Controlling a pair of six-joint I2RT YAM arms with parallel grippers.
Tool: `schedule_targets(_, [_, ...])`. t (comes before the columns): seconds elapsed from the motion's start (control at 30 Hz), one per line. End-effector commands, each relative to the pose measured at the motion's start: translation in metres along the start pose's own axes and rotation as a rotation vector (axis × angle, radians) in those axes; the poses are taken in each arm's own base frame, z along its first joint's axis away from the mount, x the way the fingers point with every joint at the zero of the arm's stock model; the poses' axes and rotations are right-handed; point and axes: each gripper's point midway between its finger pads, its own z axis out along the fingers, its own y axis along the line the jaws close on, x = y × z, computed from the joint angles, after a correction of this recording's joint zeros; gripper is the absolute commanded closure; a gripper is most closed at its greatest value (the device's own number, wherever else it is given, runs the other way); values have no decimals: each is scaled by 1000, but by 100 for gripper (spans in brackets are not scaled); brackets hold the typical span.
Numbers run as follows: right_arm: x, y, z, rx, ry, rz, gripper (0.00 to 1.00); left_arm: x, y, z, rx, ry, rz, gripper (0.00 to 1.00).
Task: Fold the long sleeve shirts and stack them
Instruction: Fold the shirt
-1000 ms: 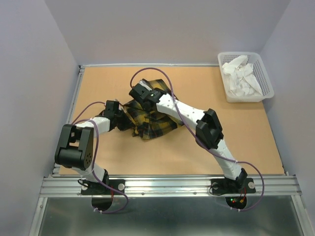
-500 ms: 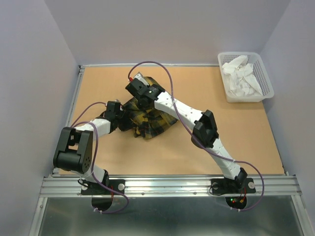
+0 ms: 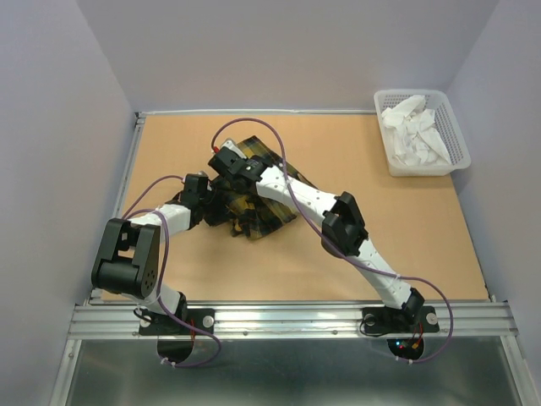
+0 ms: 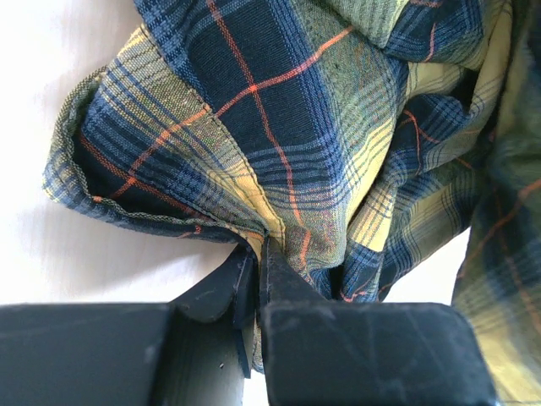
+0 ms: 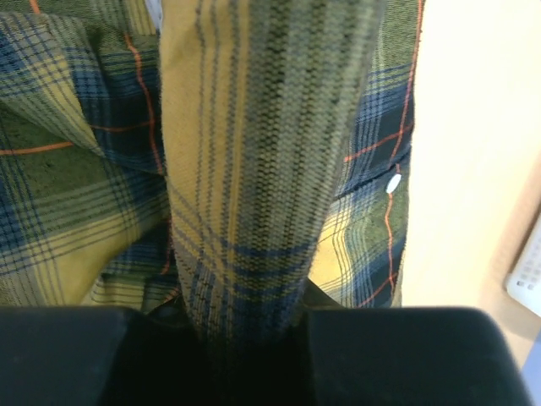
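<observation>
One long sleeve shirt (image 3: 266, 216), yellow and dark plaid, lies bunched up in the middle-left of the table. My left gripper (image 3: 213, 207) sits at its left edge. In the left wrist view its jaws (image 4: 258, 254) are pinched shut on a hemmed edge of the shirt (image 4: 279, 127). My right gripper (image 3: 226, 173) is over the shirt's back left part, close to the left gripper. In the right wrist view a taut band of the shirt (image 5: 254, 169) runs down between the right gripper's (image 5: 245, 317) jaws, which are starting to open. A small white button (image 5: 393, 183) shows beside the band.
A white basket (image 3: 423, 172) holding white cloths stands at the table's back right corner. Grey walls enclose the table on the left, back and right. A metal rail runs along the near edge by the arm bases.
My right gripper has moved left across the shirt, drawing cloth with it toward the left gripper. The shirt now looks more gathered. The left arm has barely moved.
</observation>
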Motion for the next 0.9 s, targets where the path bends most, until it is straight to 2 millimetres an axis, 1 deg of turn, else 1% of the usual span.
schedule_targets(0.0, [-27,8,-4,-20,-86,102,77,-5,-12,-7,39,-34,16,94])
schedule_targets(0.03, [-27,10,-3,-16,-89,114,76,-4,-12,-8,40,-34,18,94])
schedule_targets(0.1, [-28,13,0,-18,-94,128,66,-4,-12,-8,39,-35,18,94])
schedule_targets(0.17, [-30,15,0,-28,-101,138,61,-4,-12,-8,39,-35,18,94])
schedule_targets(0.2, [-34,16,-1,-33,-110,155,55,-4,-11,-8,38,-34,17,94])
schedule_targets(0.3, [-44,19,-6,-70,-137,185,49,-2,-9,-8,34,-32,15,94])
schedule_targets(0.33, [-52,17,-10,-82,-161,210,48,-2,-8,-7,31,-29,12,94])
schedule_targets(0.47, [-64,18,-20,-128,-198,254,48,-1,-8,-7,31,-29,11,94])
schedule_targets(0.57, [-69,20,-24,-149,-213,271,50,-1,-9,-7,32,-28,12,94])
schedule_targets(0.63, [-72,21,-25,-161,-221,285,54,-2,-9,-7,33,-29,11,94])
schedule_targets(0.73, [-75,24,-27,-179,-231,302,55,-2,-9,-7,33,-30,14,94])
schedule_targets(0.77, [-77,24,-27,-184,-234,304,57,-2,-9,-7,33,-30,14,94])
schedule_targets(0.8, [-78,24,-26,-182,-237,308,64,-2,-9,-8,35,-31,14,94])
schedule_targets(0.87, [-79,23,-25,-176,-241,318,66,-1,-9,-7,32,-29,14,94])
